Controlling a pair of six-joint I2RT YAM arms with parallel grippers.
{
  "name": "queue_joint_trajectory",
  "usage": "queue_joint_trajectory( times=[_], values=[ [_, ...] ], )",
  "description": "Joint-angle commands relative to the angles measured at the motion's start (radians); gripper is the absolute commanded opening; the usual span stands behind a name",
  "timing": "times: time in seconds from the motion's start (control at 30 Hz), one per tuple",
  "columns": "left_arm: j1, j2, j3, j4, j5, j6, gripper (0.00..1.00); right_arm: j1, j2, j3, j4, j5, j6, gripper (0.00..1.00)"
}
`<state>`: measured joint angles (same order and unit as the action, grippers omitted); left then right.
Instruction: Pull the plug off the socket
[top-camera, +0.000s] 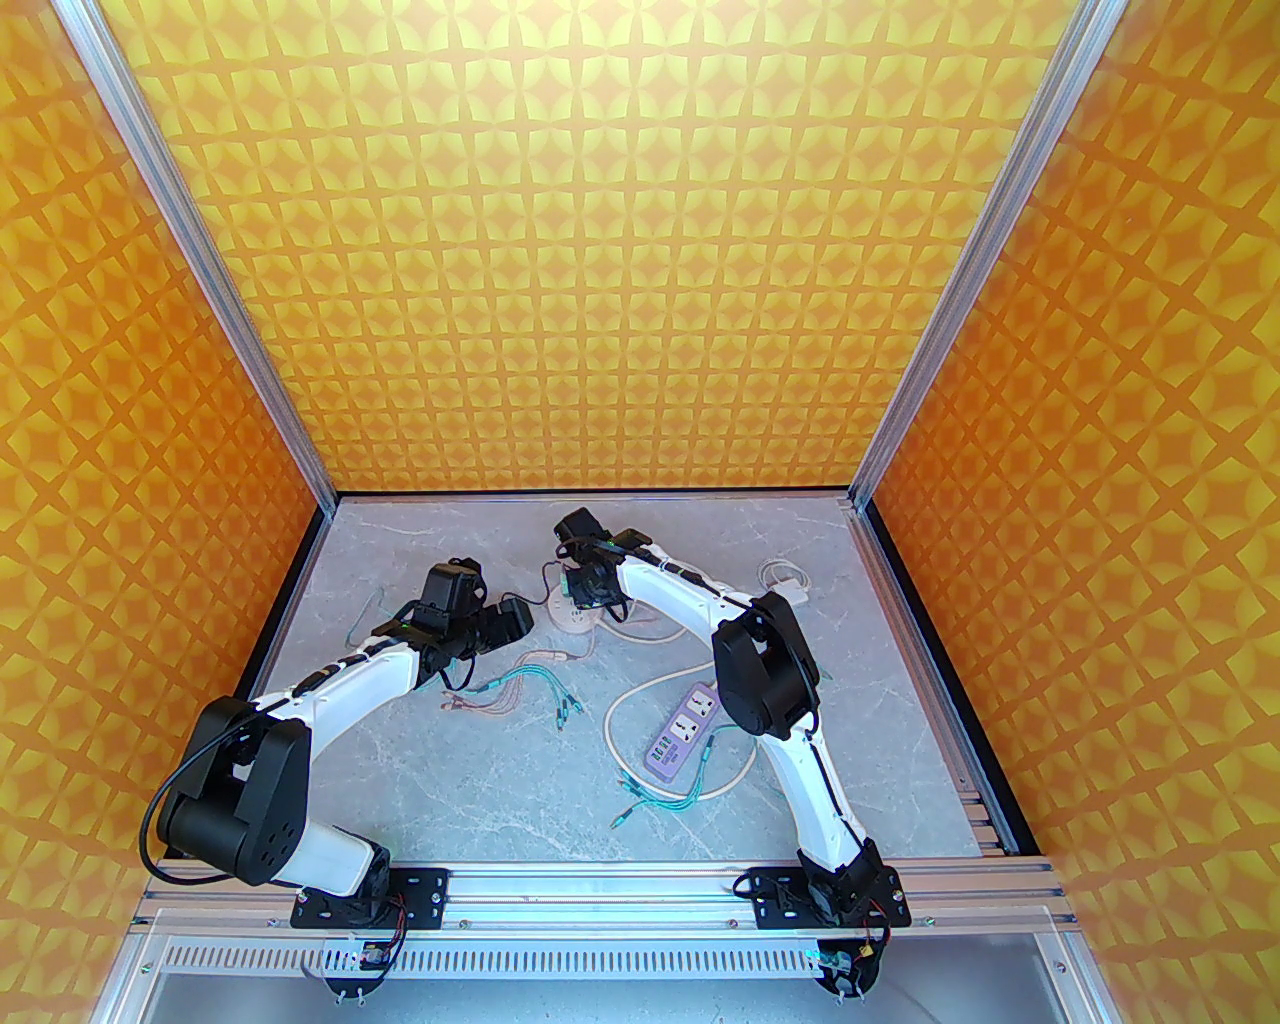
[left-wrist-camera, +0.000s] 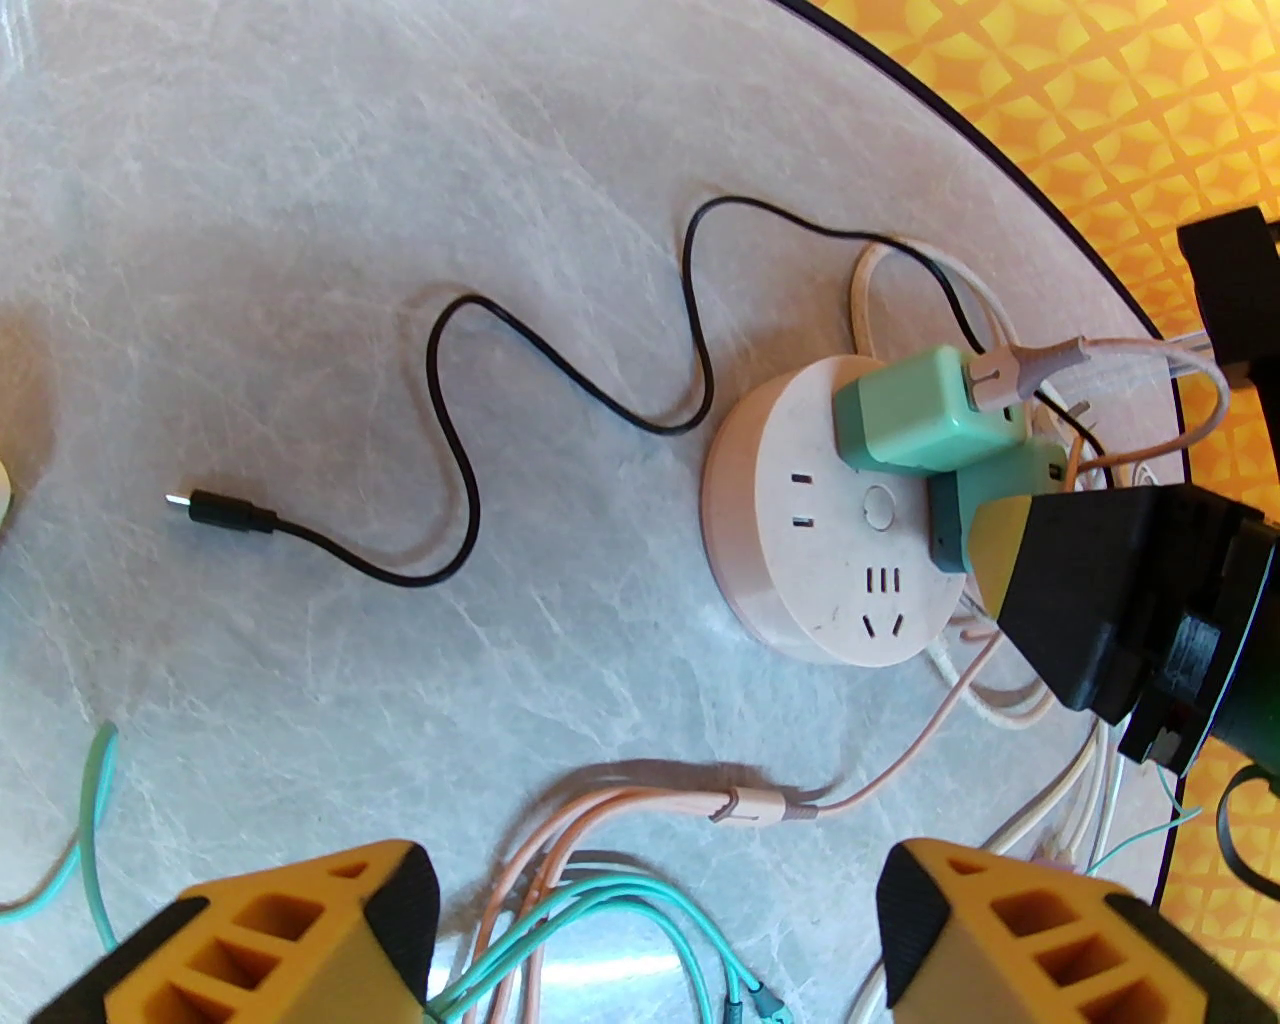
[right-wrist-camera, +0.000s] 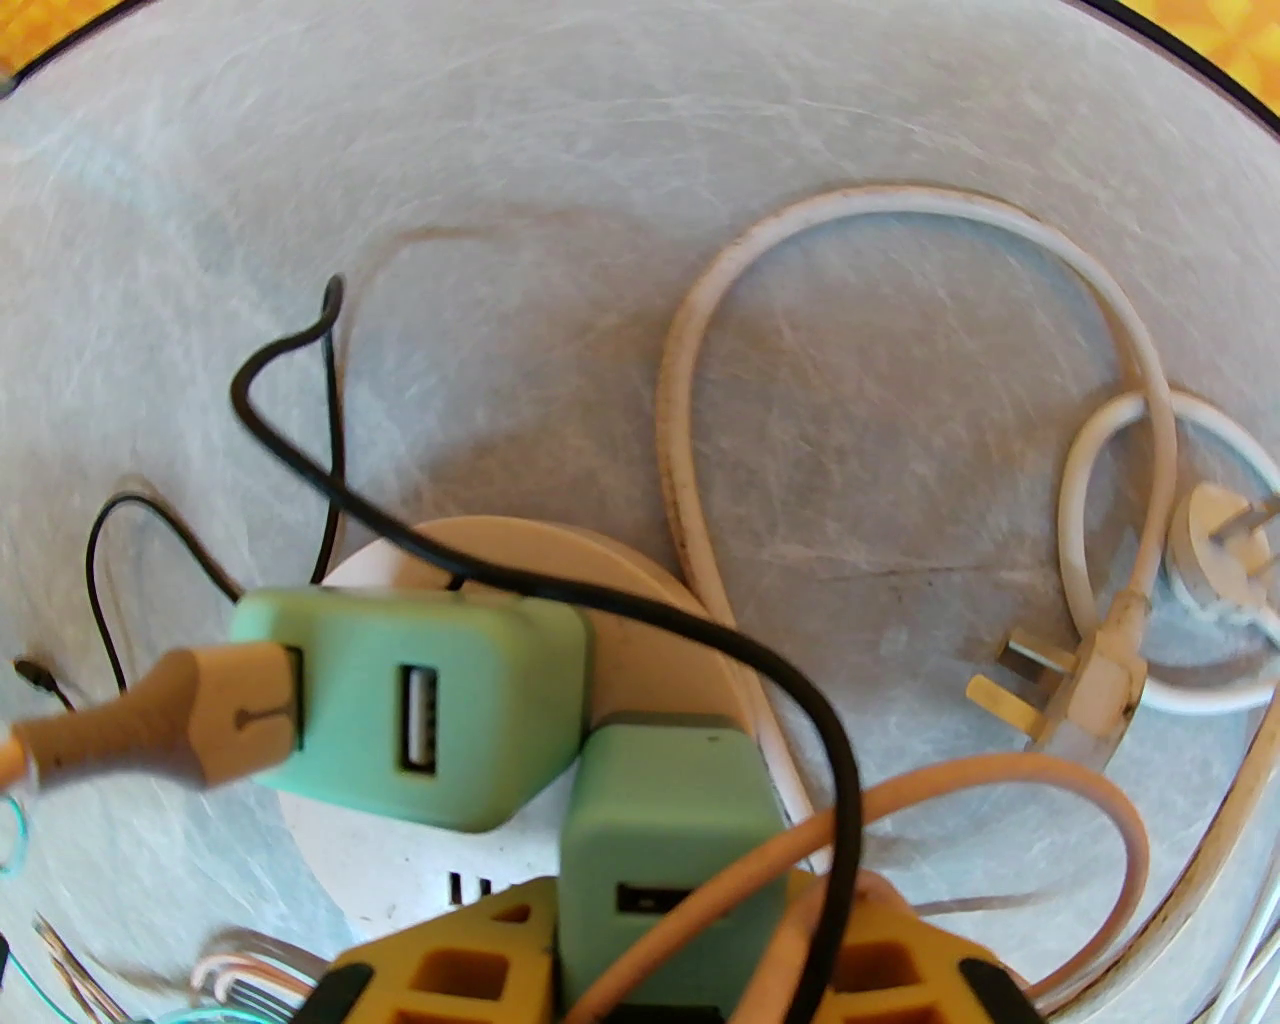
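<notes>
A round pinkish-white socket (left-wrist-camera: 830, 560) lies on the grey table, small in the top view (top-camera: 583, 618). Two green USB plugs stand on it. The lighter one (right-wrist-camera: 420, 700) carries a pink cable. The darker green plug (right-wrist-camera: 660, 800) sits at the socket's rim, with my right gripper (right-wrist-camera: 660, 940) shut on it between yellow fingers (right-wrist-camera: 470, 960). I cannot tell whether its prongs are still seated. A black cable and a pink cable cross in front of it. My left gripper (left-wrist-camera: 660, 930) hangs open just left of the socket, holding nothing.
A black USB cable (left-wrist-camera: 450, 440) snakes left of the socket. Pink and teal multi-head cables (top-camera: 540, 690) lie mid-table. A purple power strip (top-camera: 683, 735) with a white cord sits right of centre. A loose white three-pin plug (right-wrist-camera: 1060, 690) lies to the right of the socket.
</notes>
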<state>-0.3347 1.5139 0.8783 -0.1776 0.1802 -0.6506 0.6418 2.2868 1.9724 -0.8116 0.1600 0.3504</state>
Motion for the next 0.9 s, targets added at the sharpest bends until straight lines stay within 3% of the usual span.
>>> queue_joint_trajectory(
  times=[0.0,0.2,0.47,0.87],
  values=[
    [-0.010,0.041,-0.001,0.011,0.050,0.032,0.76,-0.008,-0.049,0.016,0.008,-0.054,-0.146,0.23],
    [-0.036,0.160,0.042,0.083,0.072,0.077,0.71,-0.008,-0.067,0.017,0.002,-0.122,-0.258,0.26],
    [-0.047,0.282,0.087,0.265,0.095,0.123,0.68,-0.020,-0.055,-0.003,0.024,-0.188,-0.265,0.27],
    [-0.104,0.415,0.133,0.299,-0.047,0.249,0.66,-0.037,-0.060,-0.030,0.063,-0.259,-0.248,0.27]
  ],
)
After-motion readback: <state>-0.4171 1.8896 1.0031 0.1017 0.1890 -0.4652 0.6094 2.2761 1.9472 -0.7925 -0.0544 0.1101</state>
